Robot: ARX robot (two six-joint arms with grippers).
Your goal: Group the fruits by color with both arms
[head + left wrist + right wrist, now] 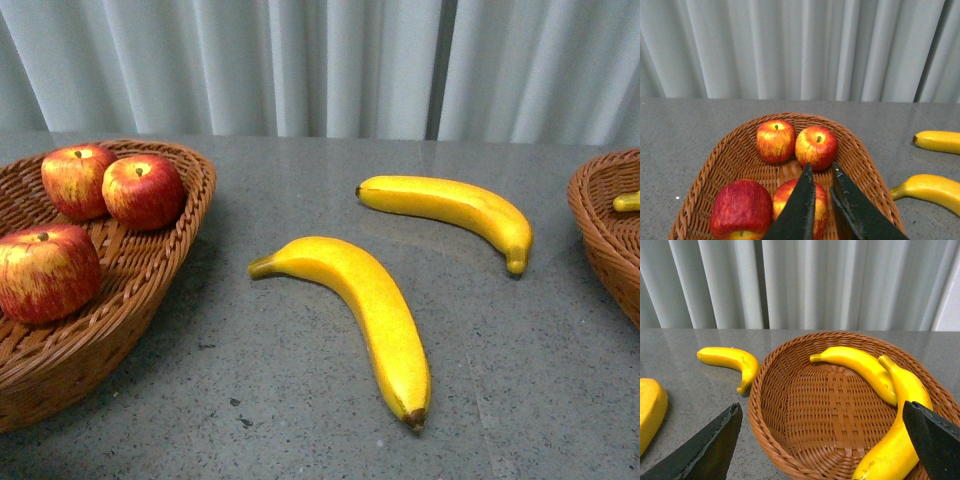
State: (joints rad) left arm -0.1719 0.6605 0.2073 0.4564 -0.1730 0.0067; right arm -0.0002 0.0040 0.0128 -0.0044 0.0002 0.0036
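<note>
Several red apples lie in the left wicker basket [715,160]; two sit at its far end [775,140] [816,147] and two nearer ones [741,209] [790,200] lie under my left gripper [821,172], which hovers shut and empty above them. Two yellow bananas rest on the grey table, one near the middle [360,315] and one further back [455,207]. My right gripper [820,407] hangs open over the right basket [790,450], which holds two bananas [860,367] [900,425]. Neither gripper shows in the front view.
The left basket [200,190] stands at the table's left side and the right basket [605,230] at its right edge, with a banana tip [627,202] showing inside. A pleated grey curtain closes off the back of the table.
</note>
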